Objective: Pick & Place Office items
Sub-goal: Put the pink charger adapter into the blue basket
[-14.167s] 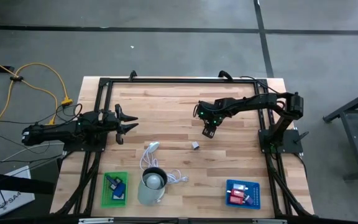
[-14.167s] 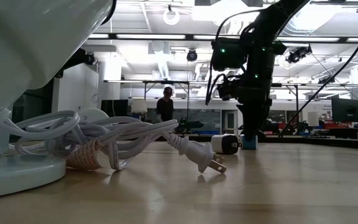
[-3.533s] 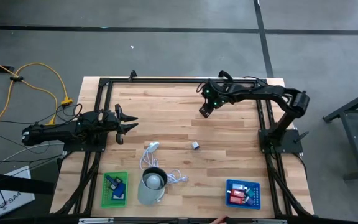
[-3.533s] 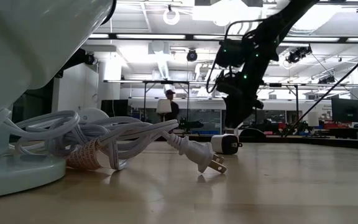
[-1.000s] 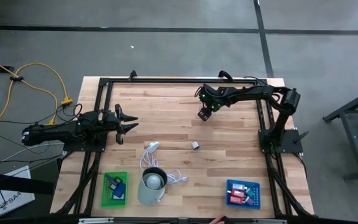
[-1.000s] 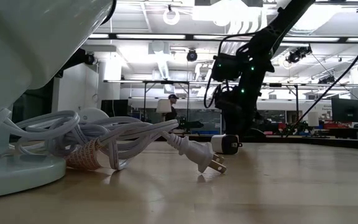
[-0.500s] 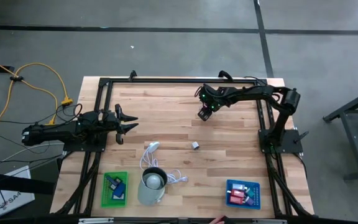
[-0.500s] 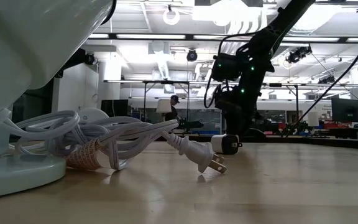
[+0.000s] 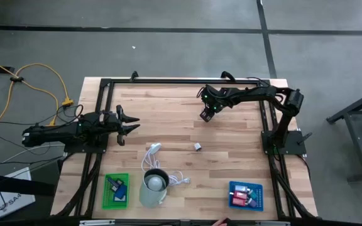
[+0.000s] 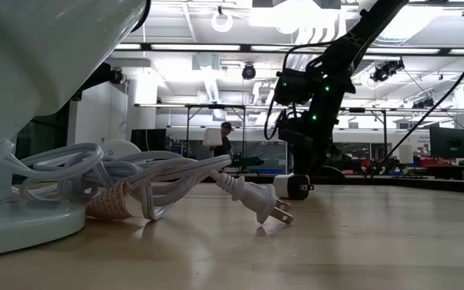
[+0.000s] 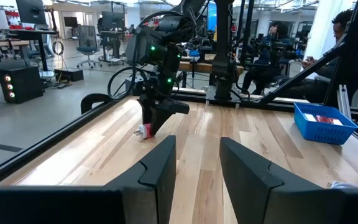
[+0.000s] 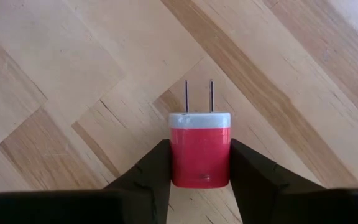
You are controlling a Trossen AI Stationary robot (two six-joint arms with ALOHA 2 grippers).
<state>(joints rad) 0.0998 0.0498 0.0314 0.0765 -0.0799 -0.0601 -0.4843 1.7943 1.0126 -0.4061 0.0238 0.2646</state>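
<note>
A small red charger block (image 12: 201, 155) with a white face and two prongs lies flat on the far part of the wooden table (image 9: 168, 107). My right gripper (image 9: 204, 117) is tipped steeply down over it and is shut on it. The left wrist view also shows the charger (image 11: 143, 131) at the gripper's tip. A second small item, a white-and-black cube (image 9: 197, 146), sits alone mid-table. My left gripper (image 9: 128, 123) waits open at the table's left edge, pointing level. My right gripper pinches the red body's two opposite sides (image 12: 178, 163) between its two fingers, at the end away from the prongs. The fingers (image 12: 148, 174) come slanting steeply down from above and lie along the block. The charger rests flat on the table, prongs pointing away from the gripper.
A green tray (image 9: 116, 188) with small pieces sits at the near left and a blue tray (image 9: 246, 195) with small pieces at the near right. A pale grey-green lamp (image 9: 154, 186) and a white coiled cable (image 9: 151, 157) lie between them. Black frame rails (image 9: 181, 81) border the table.
</note>
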